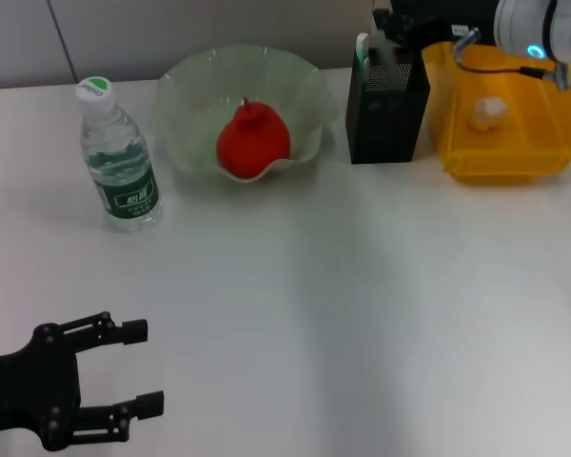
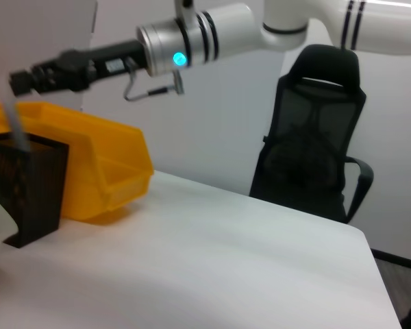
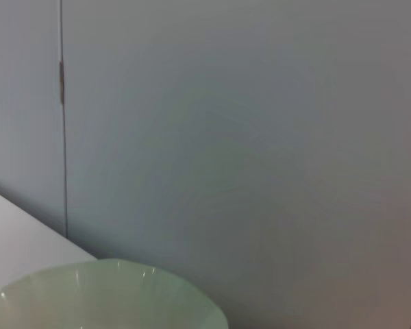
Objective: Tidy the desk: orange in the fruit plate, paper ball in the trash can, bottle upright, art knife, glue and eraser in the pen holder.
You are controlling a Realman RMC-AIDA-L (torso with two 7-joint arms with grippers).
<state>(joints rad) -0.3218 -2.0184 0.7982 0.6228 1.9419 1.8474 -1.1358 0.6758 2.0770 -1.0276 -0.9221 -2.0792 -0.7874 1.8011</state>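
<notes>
On the plain white desk (image 1: 362,314), most of the tidying looked done, judging from where things lay. The red-orange, slightly squashed orange (image 1: 253,141) sat in the middle of the pale green translucent fruit plate (image 1: 186,95) with the ruffled rim, low enough in the hollow that it could not roll out. The small clear plastic bottle (image 1: 120,162) with the green label stood upright on its base just beside the plate, cap upward. The little white wrinkled paper ball (image 1: 486,111) lay on the floor of the bright yellow rectangular trash can (image 1: 500,157), well inside its walls. Beside the can, touching or nearly so, stood the tall square black mesh pen holder (image 1: 387,119), with a white-and-green stick-like item (image 1: 363,49), probably the glue, poking up at one corner; whether the knife and eraser were inside could not be told. The right gripper (image 1: 392,24) hung directly over the holder's open top, a position that suited dropping something in; its fingers were only slightly apart and starting to open. The left gripper (image 1: 138,369) rested low over the near edge of the desk, fingers spread apart and empty, parked well away from everything.
</notes>
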